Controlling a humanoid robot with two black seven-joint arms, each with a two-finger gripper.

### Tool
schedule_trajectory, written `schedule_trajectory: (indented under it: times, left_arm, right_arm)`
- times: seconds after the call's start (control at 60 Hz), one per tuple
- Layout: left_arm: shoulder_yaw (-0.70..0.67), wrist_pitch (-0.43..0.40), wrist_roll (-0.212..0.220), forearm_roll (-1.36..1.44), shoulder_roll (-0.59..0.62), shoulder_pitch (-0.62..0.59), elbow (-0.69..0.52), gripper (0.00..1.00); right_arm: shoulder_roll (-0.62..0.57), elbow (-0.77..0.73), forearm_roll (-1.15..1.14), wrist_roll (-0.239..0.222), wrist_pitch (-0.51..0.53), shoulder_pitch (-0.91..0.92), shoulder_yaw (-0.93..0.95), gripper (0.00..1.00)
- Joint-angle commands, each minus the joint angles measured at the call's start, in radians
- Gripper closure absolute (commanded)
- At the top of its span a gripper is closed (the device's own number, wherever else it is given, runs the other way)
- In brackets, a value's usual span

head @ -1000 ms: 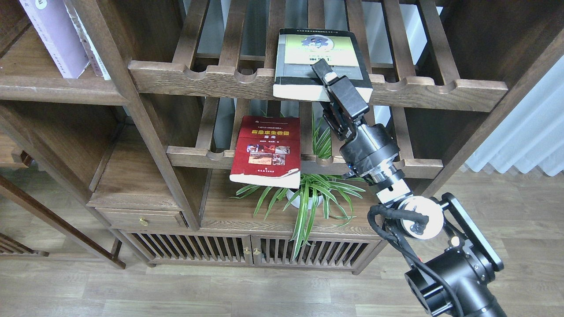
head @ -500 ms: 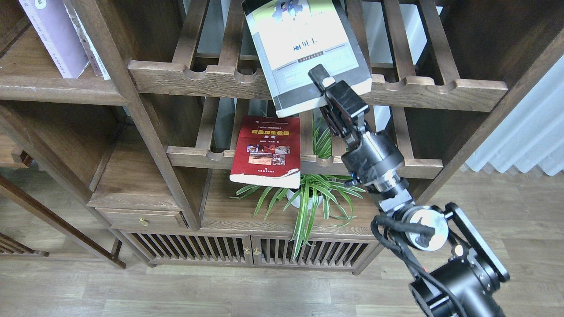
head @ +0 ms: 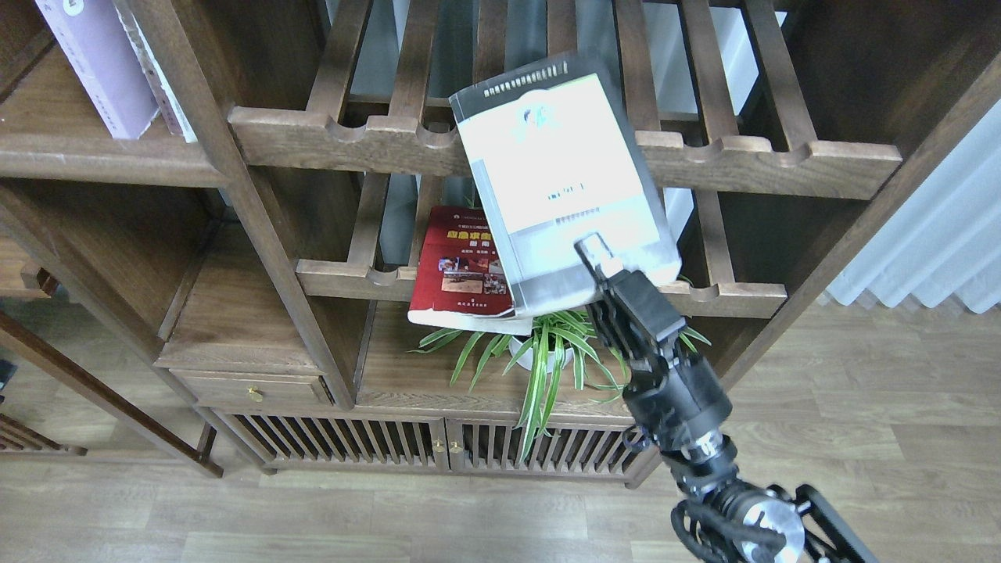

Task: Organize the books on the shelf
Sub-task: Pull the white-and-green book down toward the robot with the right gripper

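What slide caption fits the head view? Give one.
Right gripper holds the thick book in front of the slatted racks.

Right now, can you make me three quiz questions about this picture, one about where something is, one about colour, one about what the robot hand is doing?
1. Where is the red paperback with photos?
A. lying on the lower slatted wooden rack
B. on the floor
C. inside the drawer

2. What colour is the book standing at top left?
A. orange
B. pale lilac
C. dark blue

3. What is the right hand doing?
A. hanging open and empty
B. touching the plant
C. gripping the thick grey-and-black-edged paperback

Answers: 1 A, its lower end juts over that rack's front rail. 2 B, its cover is pale lilac. 3 C, the hand clamps the book's lower edge in mid-air.
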Motion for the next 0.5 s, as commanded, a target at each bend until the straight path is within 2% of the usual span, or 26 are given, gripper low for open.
schedule_trajectory:
  times: [0.0, 0.2, 0.483]
  left_arm:
    - [0.026, 0.000, 0.000, 0.000, -0.003, -0.002, 0.003, 0.00]
    - [0.063, 0.000, 0.000, 0.002, -0.020, -0.003, 0.005, 0.00]
    - [0.092, 0.000, 0.000, 0.000, -0.036, 0.000, 0.005, 0.00]
  right_arm:
    - [-0.063, -0.004, 0.050, 0.002, -0.001, -0.084, 0.001, 0.96]
    - [-0.169, -0.022, 0.128, 0.008, -0.001, -0.192, 0.007, 0.96]
    - [-0.261, -0.085, 0.238, 0.013, -0.001, -0.264, 0.016, 0.96]
